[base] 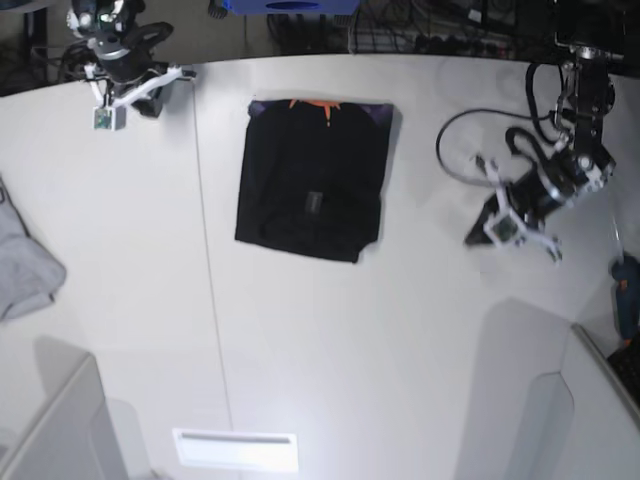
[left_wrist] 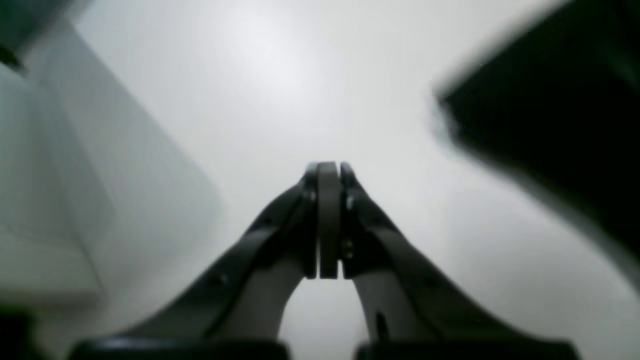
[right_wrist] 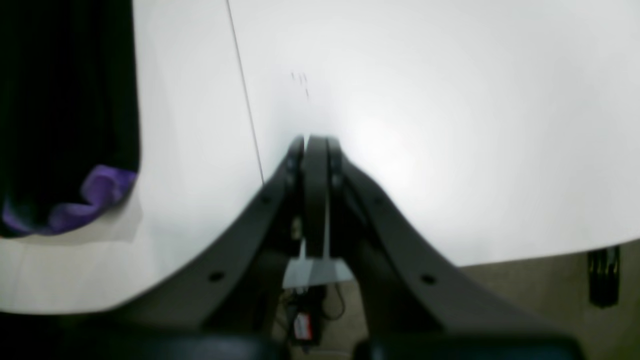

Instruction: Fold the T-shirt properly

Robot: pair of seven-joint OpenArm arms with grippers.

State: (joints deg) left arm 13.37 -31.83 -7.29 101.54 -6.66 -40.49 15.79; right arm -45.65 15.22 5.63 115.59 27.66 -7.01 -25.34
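The black T-shirt (base: 312,180) lies folded into a compact rectangle on the white table (base: 330,330), its purple neckband and orange mark at the far edge. Its dark edge shows blurred in the left wrist view (left_wrist: 560,120), and its purple neckband shows in the right wrist view (right_wrist: 75,205). My left gripper (left_wrist: 327,167) is shut and empty over bare table, to the right of the shirt in the base view (base: 478,236). My right gripper (right_wrist: 315,140) is shut and empty near the far left table edge (base: 165,85).
A light grey garment (base: 22,262) lies at the table's left edge. Grey panels (base: 55,425) stand at the front left and front right corners. A seam line (base: 212,300) runs across the table. Cables and a blue object lie beyond the far edge.
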